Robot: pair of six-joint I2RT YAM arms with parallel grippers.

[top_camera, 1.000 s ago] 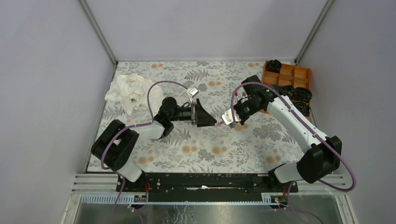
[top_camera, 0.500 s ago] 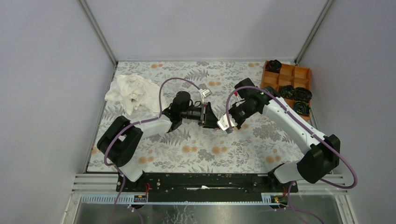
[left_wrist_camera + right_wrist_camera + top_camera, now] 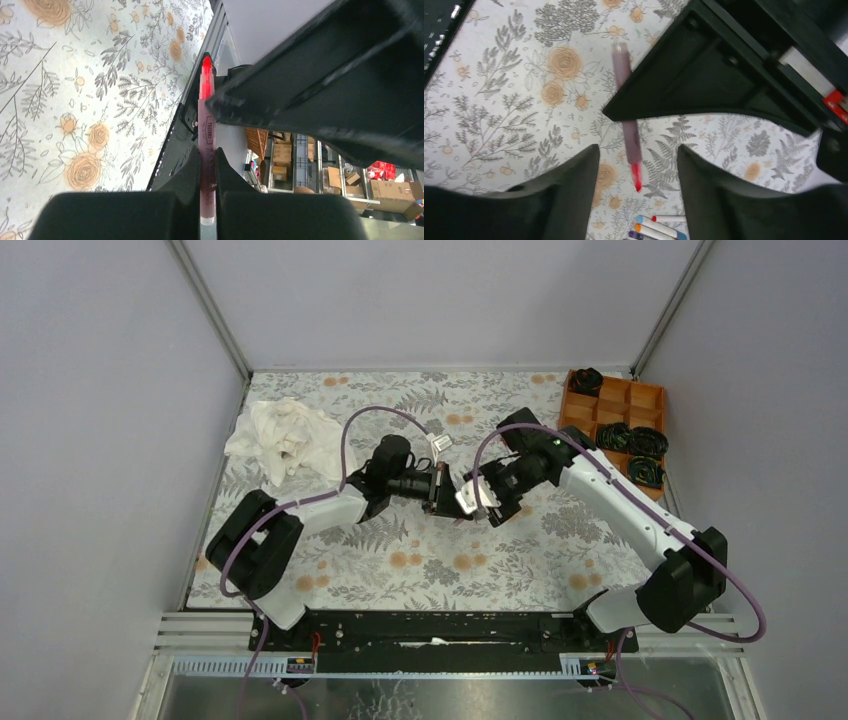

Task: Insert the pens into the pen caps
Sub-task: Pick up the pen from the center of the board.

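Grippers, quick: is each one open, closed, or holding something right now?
Left gripper: closed, holding a red-tipped pen.
Right gripper: open, holding nothing; the pen passes through its gap untouched.

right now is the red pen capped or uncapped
Uncapped: the red pen shows a bare red tip in both wrist views, barrel pinched in the left gripper.

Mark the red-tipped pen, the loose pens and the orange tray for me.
red-tipped pen (image 3: 206, 135): left wrist view, middle of the barrel.
loose pens (image 3: 659, 228): right wrist view, one white barrel.
orange tray (image 3: 640, 395): top view, bare compartment.
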